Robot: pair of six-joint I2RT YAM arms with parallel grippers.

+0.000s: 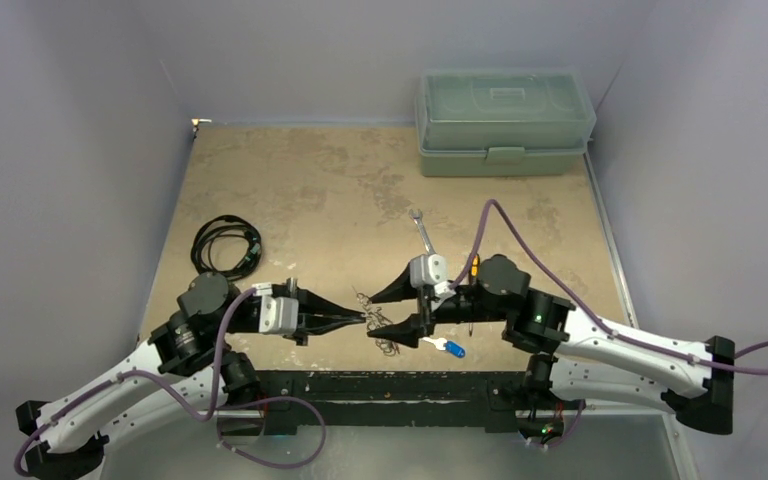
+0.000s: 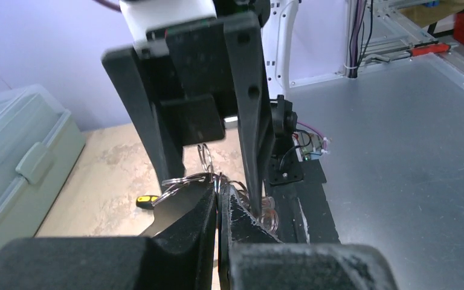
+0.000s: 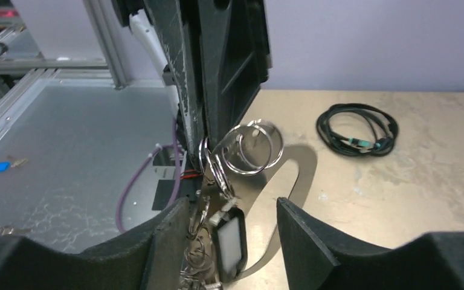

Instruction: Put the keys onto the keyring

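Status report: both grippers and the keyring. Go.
Left gripper shut on keyring. Right gripper open, jaws either side of it. Blue key loose on table, not yet attached. Nothing blocking.

Plain lilac-grey walls enclose the mottled tan table on three sides; beyond its near edge lie grey sheet metal and aluminium framing.

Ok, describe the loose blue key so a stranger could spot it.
Start at the tan table and go to its near edge, between the two arm bases. Just right of the tangle of wire rings lies the blue key: its bright blue plastic head sets it apart from the bare metal rings and silver wrench.
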